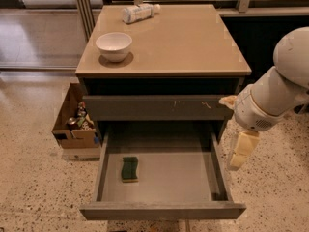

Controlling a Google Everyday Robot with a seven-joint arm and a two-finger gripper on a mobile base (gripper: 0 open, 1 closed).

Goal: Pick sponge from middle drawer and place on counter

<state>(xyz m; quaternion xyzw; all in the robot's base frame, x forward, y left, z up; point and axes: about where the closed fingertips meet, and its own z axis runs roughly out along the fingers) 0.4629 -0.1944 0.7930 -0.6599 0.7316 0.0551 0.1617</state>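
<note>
sponge (129, 169) lies flat near middle drawer (174, 180) left edge | gripper (238, 157) hangs outside right edge, jaws wide open | likely light, soft, springy: you pinch across its wavy sides, gently

No lettering can be read anywhere in the scene. The label on the bottle (137, 12) lying at the back of the tabletop (193, 42) cannot be made out, and the cardboard box (72, 132) on the floor left of the cabinet shows no legible print. The gripper (237, 158), hanging just outside the right wall of the open middle drawer (169, 178), shows no markings.
</note>
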